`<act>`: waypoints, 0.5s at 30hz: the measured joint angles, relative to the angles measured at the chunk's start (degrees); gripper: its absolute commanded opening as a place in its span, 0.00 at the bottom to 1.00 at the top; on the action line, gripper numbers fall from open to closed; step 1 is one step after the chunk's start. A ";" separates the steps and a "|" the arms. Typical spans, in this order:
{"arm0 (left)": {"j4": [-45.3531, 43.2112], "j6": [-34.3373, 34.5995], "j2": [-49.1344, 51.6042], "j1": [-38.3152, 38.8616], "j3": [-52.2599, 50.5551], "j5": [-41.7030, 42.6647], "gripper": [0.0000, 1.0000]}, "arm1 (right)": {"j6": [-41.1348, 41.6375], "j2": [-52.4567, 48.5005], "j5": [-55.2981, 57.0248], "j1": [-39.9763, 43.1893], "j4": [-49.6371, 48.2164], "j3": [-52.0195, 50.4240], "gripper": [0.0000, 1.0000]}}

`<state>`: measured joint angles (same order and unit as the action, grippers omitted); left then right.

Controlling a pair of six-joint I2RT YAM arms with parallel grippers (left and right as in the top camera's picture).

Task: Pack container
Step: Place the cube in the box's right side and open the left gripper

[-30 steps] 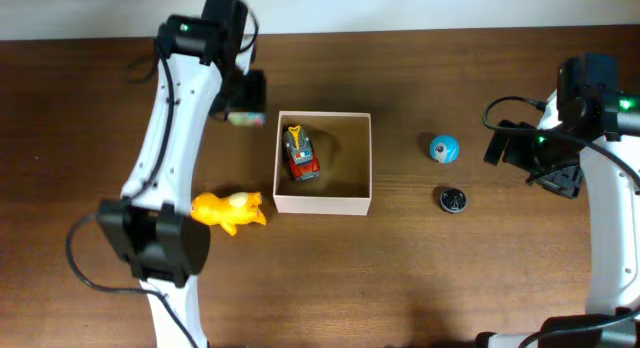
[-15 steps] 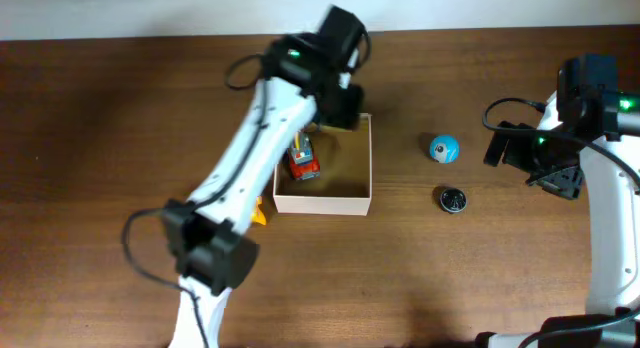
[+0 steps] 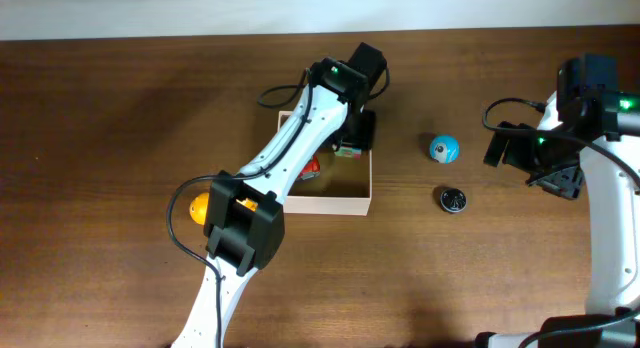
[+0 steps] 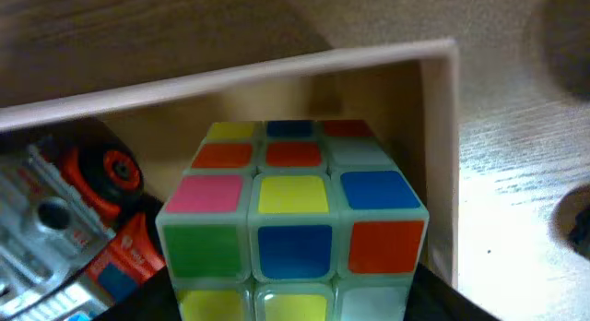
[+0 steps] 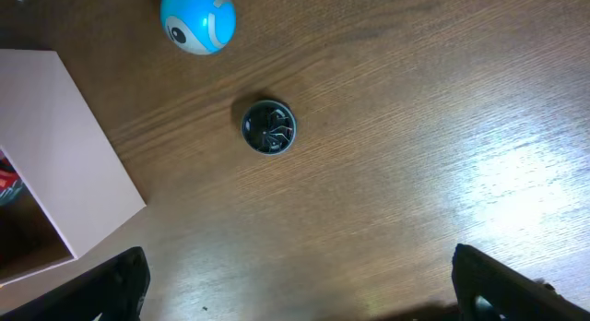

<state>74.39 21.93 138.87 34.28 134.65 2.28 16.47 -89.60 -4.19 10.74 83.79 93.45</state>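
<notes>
The container (image 3: 357, 202), a square cream-walled box with a tan inside, sits mid-table and also shows in the left wrist view (image 4: 441, 127) and the right wrist view (image 5: 64, 146). A red toy truck (image 4: 83, 219) lies inside it. My left gripper (image 3: 352, 138) is opening to let go of a colourful puzzle cube (image 4: 290, 219) over the box's far right corner. My right gripper (image 3: 555, 168) is open and empty at the right side of the table, away from the box.
A blue ball (image 3: 444, 148) and a small dark round disc (image 3: 453, 199) lie on the wood right of the box; both show in the right wrist view, ball (image 5: 197, 19), disc (image 5: 268, 127). A yellow toy (image 3: 200, 208) lies left of the box, mostly hidden by my left arm.
My left arm has swung right from left of the box, carrying the cube over the box's far right corner. The right arm has not moved.
</notes>
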 measured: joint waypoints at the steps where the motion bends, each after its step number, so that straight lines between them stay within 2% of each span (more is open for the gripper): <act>1: -0.37 0.11 0.00 0.00 0.00 -0.17 0.87 | -0.02 0.00 0.00 0.00 -0.02 0.00 0.99; 6: 1.49 0.83 0.00 0.00 0.02 -0.22 0.87 | -0.04 0.00 0.00 0.00 0.00 0.00 0.99; 10: 9.29 0.83 0.20 -0.42 2.49 -0.02 0.86 | -0.04 0.00 0.02 0.00 -0.02 0.00 0.99; 12: 14.62 0.39 0.35 -1.33 6.45 0.09 0.84 | 0.00 0.00 0.02 0.00 -0.04 0.00 0.99; 13: 17.14 -0.07 0.35 -1.99 8.92 0.04 0.80 | 0.00 0.00 0.00 0.00 -0.04 0.00 0.99; 15: 21.88 -2.34 0.31 -4.42 15.93 -0.24 0.81 | -0.02 0.00 0.02 0.00 -0.02 0.00 0.99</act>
<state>96.27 19.59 139.17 29.87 150.58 2.04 16.45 -89.60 -4.16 10.74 83.77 93.45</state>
